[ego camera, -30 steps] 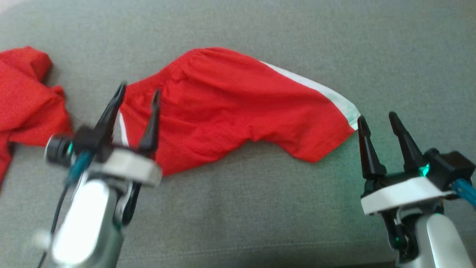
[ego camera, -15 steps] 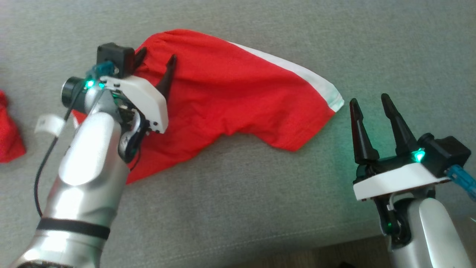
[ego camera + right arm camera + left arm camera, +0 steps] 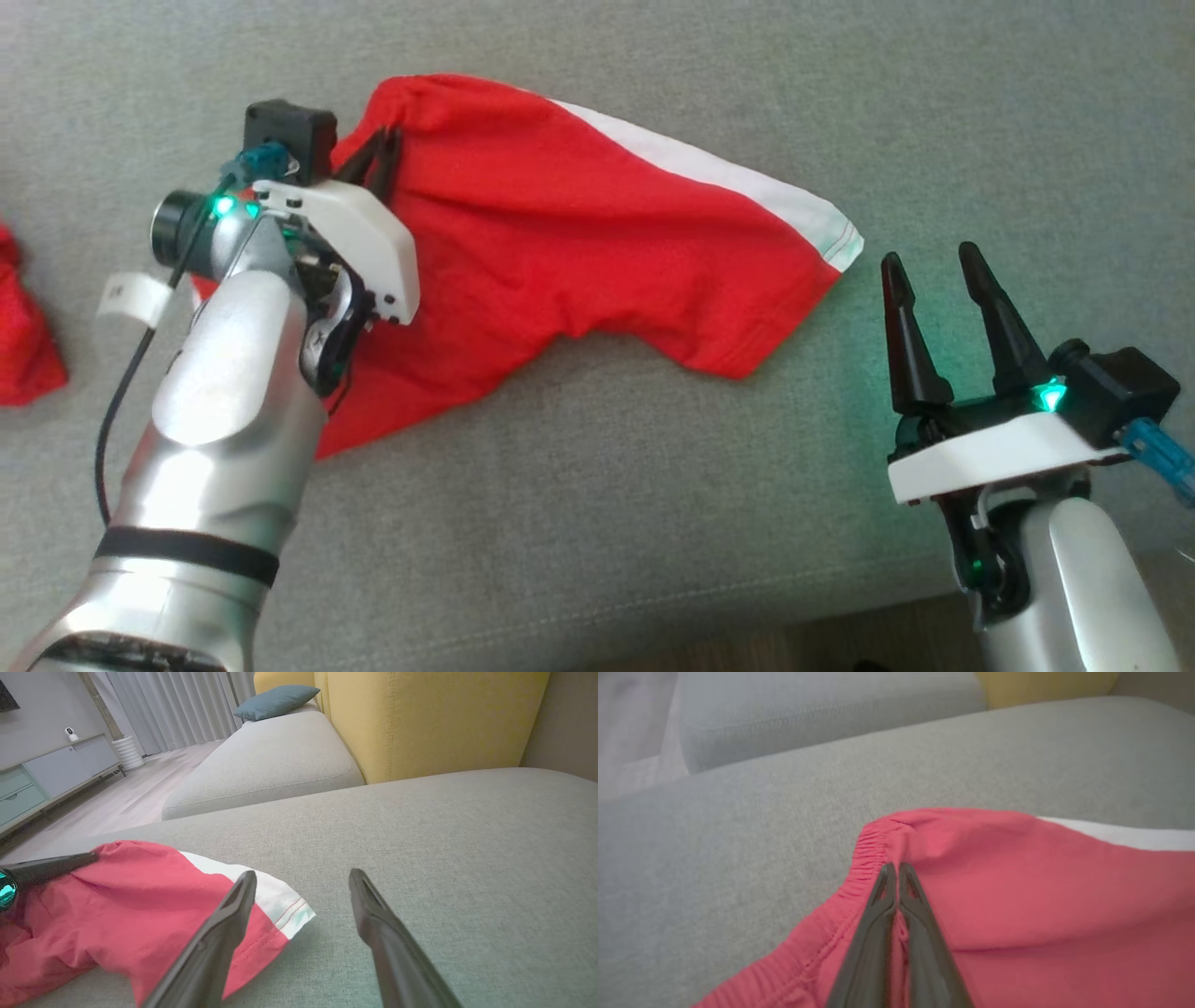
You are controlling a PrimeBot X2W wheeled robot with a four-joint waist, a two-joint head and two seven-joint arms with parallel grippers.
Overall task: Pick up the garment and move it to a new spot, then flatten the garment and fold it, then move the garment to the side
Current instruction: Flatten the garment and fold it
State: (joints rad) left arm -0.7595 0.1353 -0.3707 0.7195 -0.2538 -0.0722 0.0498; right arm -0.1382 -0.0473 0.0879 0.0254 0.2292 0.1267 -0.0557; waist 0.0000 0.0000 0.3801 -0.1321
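at the left edge a second red cloth [image 3: 28, 327] lies apart, with neither claw near it. the left claw [image 3: 381, 149] is clenched on the elastic waistband of the red shorts [image 3: 579, 252], pinching a fold there, likely so the garment can be lifted off the grey sofa seat [image 3: 597, 504]. the shorts lie mid-seat, their long axis running left to right, with the waistband pointing left and far and the white-striped leg hem pointing right. the right claw [image 3: 934, 271] stands released just beside that hem, not touching it, seemingly placed to take that end.
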